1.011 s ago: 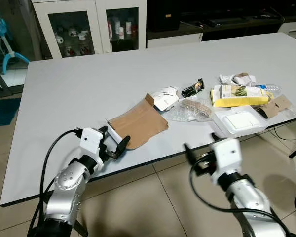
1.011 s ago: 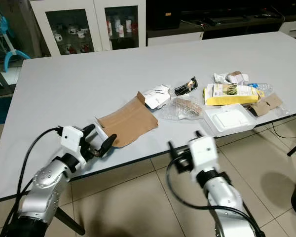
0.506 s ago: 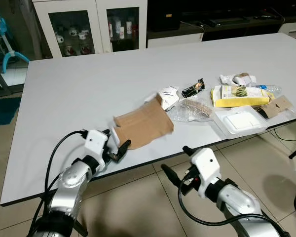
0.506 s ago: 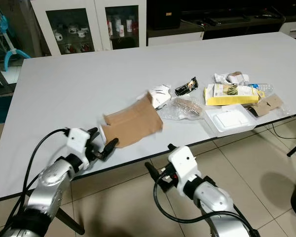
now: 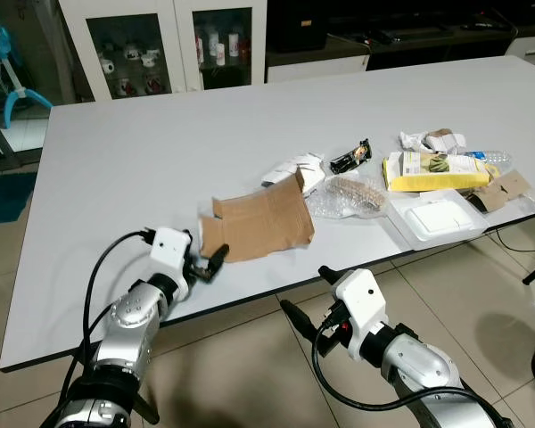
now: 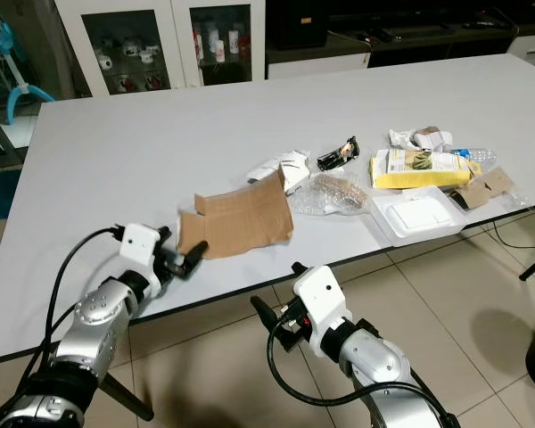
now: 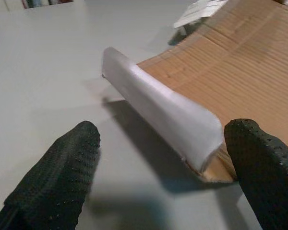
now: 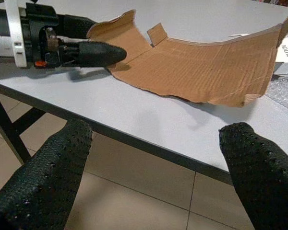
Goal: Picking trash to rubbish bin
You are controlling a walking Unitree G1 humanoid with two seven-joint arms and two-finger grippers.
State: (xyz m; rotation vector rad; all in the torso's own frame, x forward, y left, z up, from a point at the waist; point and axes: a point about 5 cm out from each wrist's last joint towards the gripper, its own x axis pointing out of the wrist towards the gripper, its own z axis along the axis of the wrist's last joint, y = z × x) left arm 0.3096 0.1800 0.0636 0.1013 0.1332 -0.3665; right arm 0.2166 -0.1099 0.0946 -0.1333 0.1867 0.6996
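left gripper [image 5: 207,265] released, fingers astride cardboard sheet's [image 5: 260,226] flap, frame centre-left | right gripper [image 5: 306,301] released, below desk [image 5: 143,152] edge | bubble wrap [image 5: 346,198], foam tray [image 5: 435,219] right of cardboard

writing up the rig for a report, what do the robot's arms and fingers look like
Both arms are silver metal with rounded joints, each ending in a white boxy wrist block. Looping black cables run along them. The left gripper and right gripper each have two long black fingers with a dotted rubber texture.
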